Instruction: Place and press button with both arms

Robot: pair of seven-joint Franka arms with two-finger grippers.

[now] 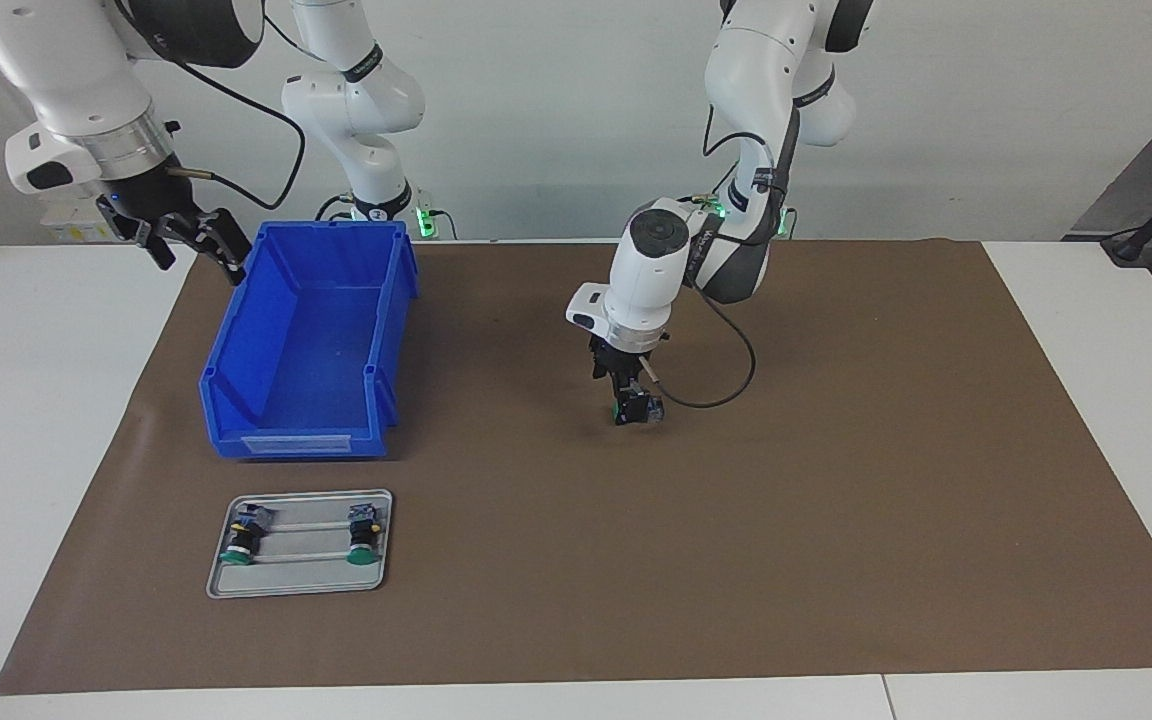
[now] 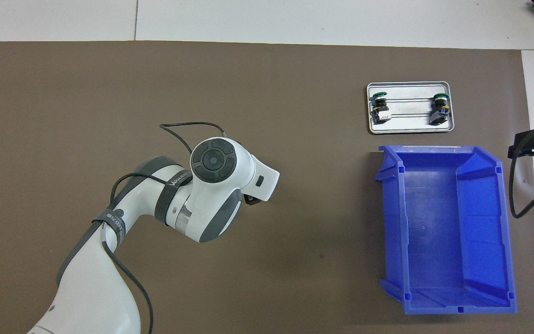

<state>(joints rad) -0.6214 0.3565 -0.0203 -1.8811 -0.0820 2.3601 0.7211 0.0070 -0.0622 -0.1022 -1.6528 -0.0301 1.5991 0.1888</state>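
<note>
Facing view, left hand [image 1: 630, 398]: low on the brown mat [image 1: 836, 500], down around the button [image 1: 639, 408], mid-counter; whether its fingers squeeze it, I cannot tell.
Facing view, button: mostly covered by the hand, so which way it points is hard to see.
Facing view, right hand [image 1: 198, 243]: up by the blue bin's [image 1: 311, 350] rim, fingers spread wide, holding nothing.
Overhead view, button: hidden under the left arm [image 2: 193, 204].
Overhead view, right hand [image 2: 533, 144]: cut off at the edge.
Overhead view, tray [image 2: 410, 129]: two more buttons [image 2: 379, 106] lying flat.
</note>
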